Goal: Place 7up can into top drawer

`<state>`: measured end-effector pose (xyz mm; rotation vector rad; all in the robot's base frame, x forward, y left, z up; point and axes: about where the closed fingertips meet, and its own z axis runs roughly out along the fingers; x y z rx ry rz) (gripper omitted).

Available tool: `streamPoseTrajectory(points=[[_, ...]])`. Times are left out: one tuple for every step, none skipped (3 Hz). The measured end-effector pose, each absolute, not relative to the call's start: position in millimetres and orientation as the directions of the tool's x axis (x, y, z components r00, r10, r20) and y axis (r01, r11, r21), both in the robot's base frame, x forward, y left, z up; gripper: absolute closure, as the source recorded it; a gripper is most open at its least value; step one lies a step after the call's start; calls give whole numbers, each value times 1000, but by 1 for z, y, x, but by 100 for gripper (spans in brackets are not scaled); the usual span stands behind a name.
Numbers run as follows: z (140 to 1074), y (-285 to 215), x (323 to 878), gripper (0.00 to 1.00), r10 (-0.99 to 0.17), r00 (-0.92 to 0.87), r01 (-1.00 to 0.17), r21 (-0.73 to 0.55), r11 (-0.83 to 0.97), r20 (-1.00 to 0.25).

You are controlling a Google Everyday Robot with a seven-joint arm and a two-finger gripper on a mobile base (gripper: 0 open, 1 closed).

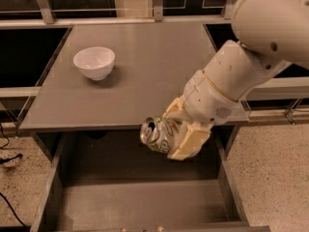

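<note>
My gripper [170,131] is shut on the 7up can [157,134], a dented silver can with a green-and-white label, held on its side with its silver top facing left. It hangs just past the front edge of the grey tabletop [135,76], above the open top drawer [145,204]. The drawer is a wide shallow grey box pulled out toward the camera, with nothing on its flat bottom. The cream fingers [189,141] clamp the can from its far and near sides. The white arm reaches in from the upper right.
A white bowl [94,62] stands on the tabletop at the back left. A metal railing [145,21] runs behind the table. Speckled floor shows on both sides, with black cables [9,158] at the left.
</note>
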<state>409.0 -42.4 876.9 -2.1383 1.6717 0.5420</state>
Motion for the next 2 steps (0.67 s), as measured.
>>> streamPoseTrajectory(points=[[867,-37,387,100,-787,131,-988,-18,-150,-603],[863,-18,373,100,-726,99,-995,-57,-83,-681]])
